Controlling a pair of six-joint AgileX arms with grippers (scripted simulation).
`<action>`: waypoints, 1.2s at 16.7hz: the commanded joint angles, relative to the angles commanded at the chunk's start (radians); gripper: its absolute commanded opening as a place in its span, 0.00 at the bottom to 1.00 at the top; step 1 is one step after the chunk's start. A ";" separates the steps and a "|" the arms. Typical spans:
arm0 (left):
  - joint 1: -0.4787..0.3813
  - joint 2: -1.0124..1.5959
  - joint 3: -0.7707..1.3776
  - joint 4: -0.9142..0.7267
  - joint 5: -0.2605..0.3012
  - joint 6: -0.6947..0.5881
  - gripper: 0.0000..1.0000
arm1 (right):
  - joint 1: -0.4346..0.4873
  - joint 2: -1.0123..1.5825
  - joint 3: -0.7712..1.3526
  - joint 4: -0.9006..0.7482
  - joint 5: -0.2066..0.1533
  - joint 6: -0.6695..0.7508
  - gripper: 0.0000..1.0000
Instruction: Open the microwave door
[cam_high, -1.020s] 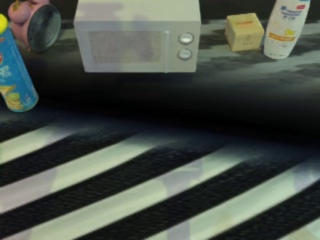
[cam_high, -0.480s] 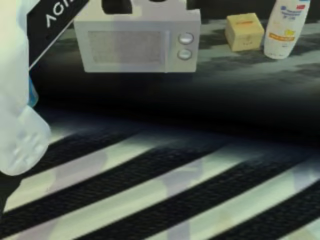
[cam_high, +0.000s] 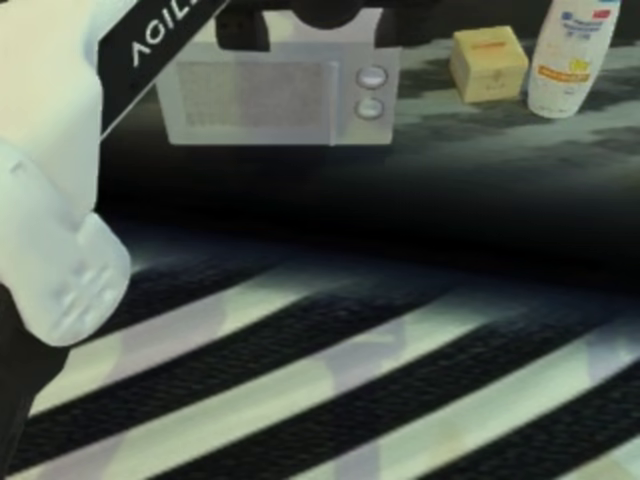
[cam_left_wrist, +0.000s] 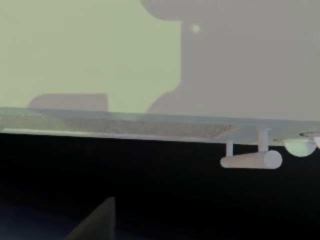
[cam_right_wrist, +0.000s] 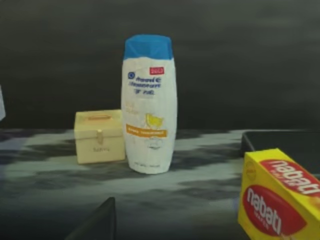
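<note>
Our left arm (cam_high: 60, 190) reaches in from the tabletop's left edge toward its far edge, its black gripper (cam_high: 300, 18) hanging over the top of the microwave (cam_high: 280, 95); we cannot tell whether that gripper is wide or narrow. The microwave stands at the far edge, left of centre, and the microwave door (cam_high: 250, 95) lies flat against its front, closed, with the handle bar (cam_left_wrist: 250, 160) at the door's right side just beside the two knobs (cam_high: 371, 90). To its right along the far edge sit a small tan box (cam_high: 488, 62) and a white bottle (cam_high: 572, 55) with a blue cap. Our right arm is not seen from above; its wrist camera faces the bottle, the box and a yellow carton (cam_right_wrist: 280, 197).
</note>
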 joint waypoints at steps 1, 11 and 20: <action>0.000 0.000 -0.002 0.003 0.000 0.001 1.00 | 0.000 0.000 0.000 0.000 0.000 0.000 1.00; 0.046 0.058 -0.176 0.253 0.021 0.048 1.00 | 0.000 0.000 0.000 0.000 0.000 0.000 1.00; 0.046 0.058 -0.177 0.255 0.021 0.049 0.62 | 0.000 0.000 0.000 0.000 0.000 0.000 1.00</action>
